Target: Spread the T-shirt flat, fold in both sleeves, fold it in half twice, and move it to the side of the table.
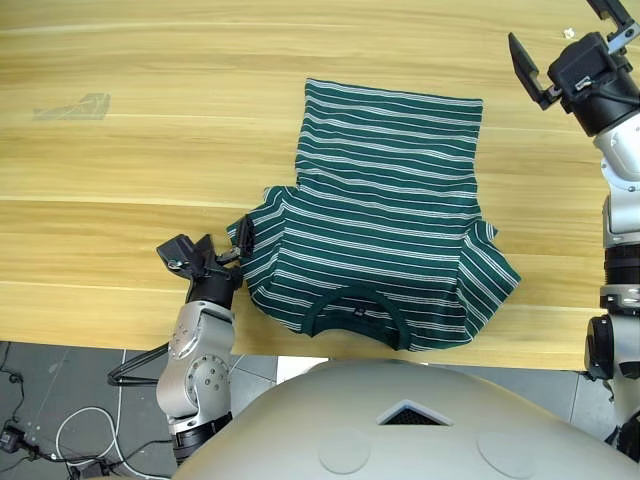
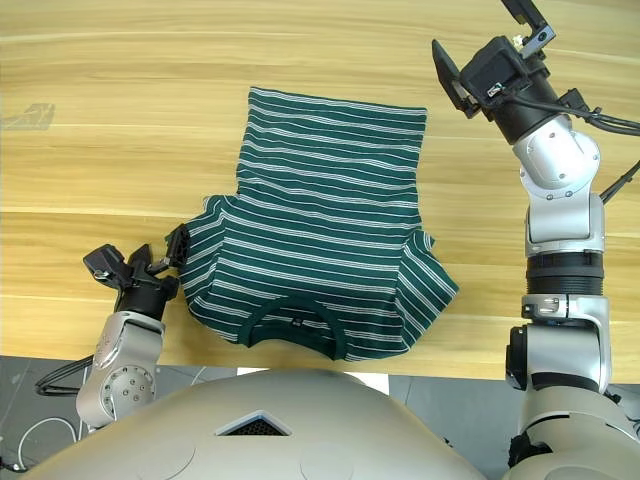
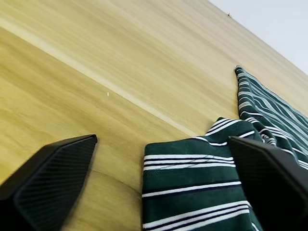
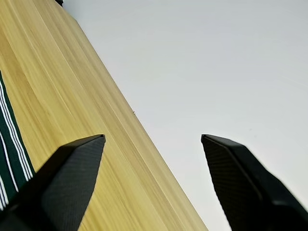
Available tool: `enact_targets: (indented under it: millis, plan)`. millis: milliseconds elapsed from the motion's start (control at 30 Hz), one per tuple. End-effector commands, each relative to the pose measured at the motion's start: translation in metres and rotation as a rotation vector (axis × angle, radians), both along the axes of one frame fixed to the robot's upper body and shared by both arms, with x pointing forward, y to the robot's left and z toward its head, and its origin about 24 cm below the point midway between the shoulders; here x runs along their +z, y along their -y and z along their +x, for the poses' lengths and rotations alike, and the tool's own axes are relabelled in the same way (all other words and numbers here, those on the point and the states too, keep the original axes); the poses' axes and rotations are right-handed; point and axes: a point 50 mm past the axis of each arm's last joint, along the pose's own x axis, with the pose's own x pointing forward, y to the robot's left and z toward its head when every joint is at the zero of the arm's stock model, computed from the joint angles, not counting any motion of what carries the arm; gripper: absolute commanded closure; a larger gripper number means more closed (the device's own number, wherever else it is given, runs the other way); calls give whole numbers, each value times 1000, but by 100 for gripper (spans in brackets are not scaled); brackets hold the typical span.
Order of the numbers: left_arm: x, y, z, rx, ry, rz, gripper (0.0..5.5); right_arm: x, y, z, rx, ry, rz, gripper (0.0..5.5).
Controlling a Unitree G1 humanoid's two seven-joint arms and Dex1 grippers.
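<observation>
T-shirt (image 1: 385, 210), green with white stripes, lies on the wooden table (image 1: 150, 150) right in front of the robot, its near part reaching almost to the table's near edge. The collar (image 1: 355, 310) is the part closest to the robot.

Just beside the collar end, at the near left, the left gripper (image 1: 208, 245) sits low at the table edge with its fingers spread wide. The cuff of the left sleeve (image 1: 262, 225) lies between them, not yet pinched. That sleeve looks short and bunched against the body. The right sleeve (image 1: 490, 270) sticks out to the side and lies flatter.

Farther on, the body of the shirt runs smooth up to the hem (image 1: 395, 92), which lies straight across the table. Beyond the hem's right corner, well apart from the cloth, the right gripper (image 1: 555, 30) hangs above the table with its fingers partly open and nothing in them.

By my reading, spreading is nearly done, though the left sleeve wants tidying. Neither sleeve is folded in, so both sleeve folds, both halvings and the move to the side are left.

The shirt's long axis runs from near to far, collar towards the robot and hem away. The far end leans a little to the robot's right.
</observation>
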Motion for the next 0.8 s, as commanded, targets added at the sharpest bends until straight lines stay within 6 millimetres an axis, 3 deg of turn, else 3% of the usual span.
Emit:
enact_targets:
  millis: [33,800]
  plan:
    - [-12,8,-7,-37,-84,-52,124,-2,-3,0,2,3,9,180]
    - [-25,-2,-11,27,-145,-4,494,-6,-3,1,-3,-7,1,180]
